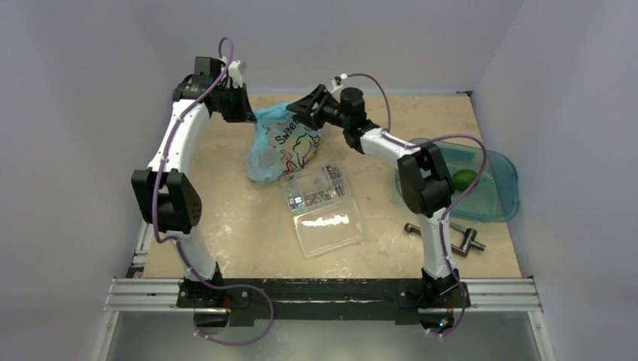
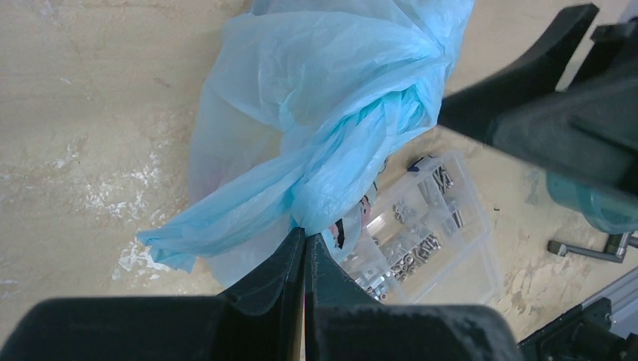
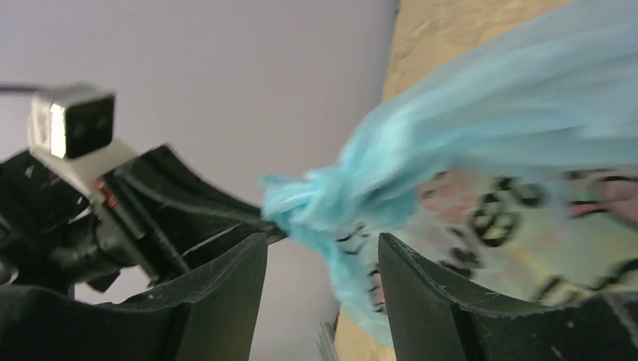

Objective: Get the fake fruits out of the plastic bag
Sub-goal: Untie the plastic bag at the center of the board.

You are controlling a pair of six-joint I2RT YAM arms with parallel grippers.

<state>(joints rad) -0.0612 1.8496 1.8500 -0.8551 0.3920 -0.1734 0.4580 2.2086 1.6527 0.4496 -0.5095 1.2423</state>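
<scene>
**A:** Where's the plastic bag (image 1: 282,147)?

**B:** On the tabletop (image 1: 226,226) near the far edge. The left gripper (image 2: 304,241) is clenched on its twisted neck, probably to hold it taut.

**A:** And the right gripper (image 3: 322,242)?

**B:** Jaws apart astride that twist, grasping nothing. Its arm reaches forward-left, likely to work the mouth open. One green fruit (image 1: 464,178) lies in the teal tray (image 1: 505,188) by the right edge.

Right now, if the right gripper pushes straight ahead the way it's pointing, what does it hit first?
The plastic bag: its twisted blue neck lies just ahead of the right gripper, in line with its open jaws. Close behind is the left gripper, shut on that neck; the depth between them is unclear.
</scene>
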